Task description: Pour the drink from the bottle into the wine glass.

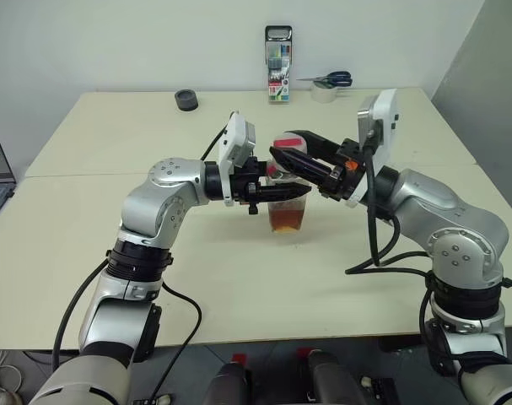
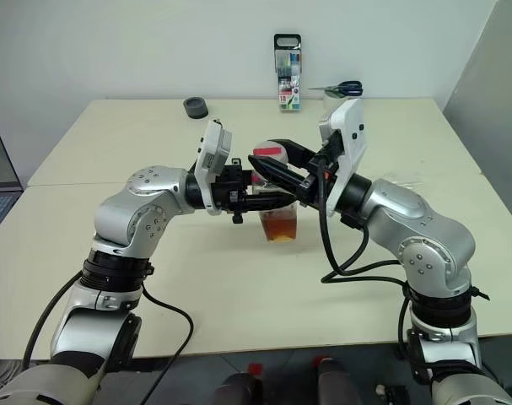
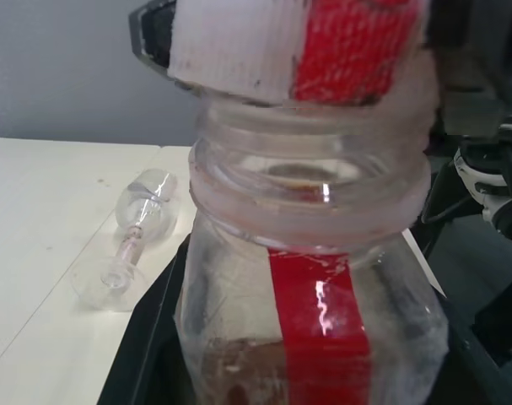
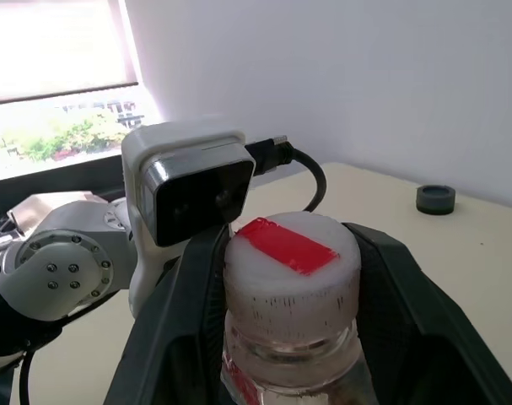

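Head stereo pair high above the table [image 1: 239,295], facing down; both wrist views close on the bottle [image 3: 315,278]

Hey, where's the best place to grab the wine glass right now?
Grip the thin stem of the wine glass, coming down from above with fingers across it. It lies on its side on the table, so the stem bridges bowl and foot; the round bowl would probably slip.

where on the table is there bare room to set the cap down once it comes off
Bare patches: the near table in front of the bottle, and the far left below the black tape roll. Crowded: the middle, where the left gripper and right gripper meet, and the back edge by the marker case and scissors.
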You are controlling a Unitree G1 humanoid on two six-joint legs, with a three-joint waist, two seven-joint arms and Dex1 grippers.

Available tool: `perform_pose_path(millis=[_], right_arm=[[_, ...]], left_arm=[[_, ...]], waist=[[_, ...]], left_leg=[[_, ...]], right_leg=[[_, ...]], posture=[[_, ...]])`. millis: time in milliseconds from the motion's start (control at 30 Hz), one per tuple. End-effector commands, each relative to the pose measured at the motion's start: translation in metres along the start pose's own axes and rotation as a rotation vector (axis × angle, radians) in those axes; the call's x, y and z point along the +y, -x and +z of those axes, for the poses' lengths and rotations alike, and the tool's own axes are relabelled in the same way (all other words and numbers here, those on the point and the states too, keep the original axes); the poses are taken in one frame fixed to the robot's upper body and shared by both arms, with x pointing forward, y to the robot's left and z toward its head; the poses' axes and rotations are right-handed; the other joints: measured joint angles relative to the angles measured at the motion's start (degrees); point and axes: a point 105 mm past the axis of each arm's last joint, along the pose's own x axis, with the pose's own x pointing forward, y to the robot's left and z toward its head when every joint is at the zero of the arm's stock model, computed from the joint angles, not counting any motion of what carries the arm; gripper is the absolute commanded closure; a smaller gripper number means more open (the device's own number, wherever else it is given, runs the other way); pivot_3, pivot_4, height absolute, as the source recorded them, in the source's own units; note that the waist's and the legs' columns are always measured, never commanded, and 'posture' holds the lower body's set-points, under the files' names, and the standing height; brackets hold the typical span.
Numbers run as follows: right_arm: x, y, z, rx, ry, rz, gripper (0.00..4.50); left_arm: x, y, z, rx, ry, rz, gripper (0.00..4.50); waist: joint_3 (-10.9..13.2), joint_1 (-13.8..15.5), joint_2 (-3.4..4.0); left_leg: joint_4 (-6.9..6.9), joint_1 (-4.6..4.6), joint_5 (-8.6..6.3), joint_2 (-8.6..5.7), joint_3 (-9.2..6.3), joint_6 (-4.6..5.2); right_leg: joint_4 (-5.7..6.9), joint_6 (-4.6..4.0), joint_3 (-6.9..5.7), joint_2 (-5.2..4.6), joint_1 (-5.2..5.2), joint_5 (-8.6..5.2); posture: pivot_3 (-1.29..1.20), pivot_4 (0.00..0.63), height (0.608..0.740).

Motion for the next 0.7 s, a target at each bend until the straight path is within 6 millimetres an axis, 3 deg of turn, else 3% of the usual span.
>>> perform_pose_path(millis=[33,233,333,433,500,567,633,700], right_arm=[[0.0,0.001,0.023,-0.078,0.067,-0.013,2.76],[-0.011,0.006,0.033,-0.081,0.155,-0.065,2.76],[-0.036,0.022,0.054,-0.201,-0.019,-0.16,2.76],[-0.046,0.035,0.057,-0.221,-0.079,-0.214,2.76],[-0.052,0.044,0.045,-0.165,-0.03,-0.28,2.76],[-0.06,0.055,0.016,-0.016,0.095,-0.372,2.76],[-0.078,0.077,-0.026,0.105,0.14,-0.543,2.76],[-0.088,0.096,-0.055,0.176,0.163,-0.67,2.76]], left_arm=[[-0.003,-0.001,0.017,-0.033,-0.061,-0.012,2.68],[-0.004,-0.002,0.016,-0.035,-0.057,-0.011,2.68],[-0.004,0.0,0.015,-0.036,-0.055,-0.005,2.68],[-0.004,0.0,0.015,-0.038,-0.053,-0.002,2.68],[-0.005,0.0,0.015,-0.039,-0.053,0.0,2.68],[-0.005,0.0,0.015,-0.041,-0.053,0.001,2.68],[-0.005,-0.001,0.014,-0.045,-0.051,0.004,2.68],[-0.005,-0.001,0.014,-0.047,-0.049,0.005,2.68]], waist=[[0.0,0.0,0.0],[0.0,0.0,0.01],[0.0,0.02,0.0],[0.0,0.03,0.0],[0.0,0.03,0.0],[0.0,0.05,0.0],[-0.02,0.07,-0.03],[-0.02,0.15,-0.05]], left_leg=[[0.0,0.0,0.0,0.0,0.0,0.0],[0.0,0.0,0.0,-0.01,0.01,0.0],[0.0,0.0,0.0,-0.01,-0.01,0.0],[0.0,-0.01,0.0,-0.01,-0.01,0.0],[-0.02,-0.01,0.0,0.0,0.01,0.0],[-0.03,-0.02,-0.01,0.0,0.01,0.02],[-0.03,-0.03,-0.05,-0.01,0.07,0.08],[-0.03,0.0,-0.05,-0.01,0.07,0.09]], right_leg=[[0.0,0.0,0.0,0.0,0.0,0.0],[0.0,0.0,0.0,0.0,0.0,0.0],[-0.01,0.0,-0.02,0.0,0.01,0.0],[0.0,0.0,-0.01,-0.02,0.01,0.0],[-0.01,0.0,0.01,-0.02,0.0,0.0],[-0.03,0.0,0.0,-0.02,0.01,0.0],[-0.04,0.01,0.02,-0.01,0.01,-0.01],[-0.07,0.03,0.0,0.0,0.07,-0.01]], posture=[[0.0,0.15,0.74],[0.0,0.15,0.74],[0.0,0.15,0.74],[0.0,0.15,0.74],[0.0,0.15,0.74],[0.0,0.15,0.74],[0.0,0.15,0.74],[0.0,0.15,0.74]])
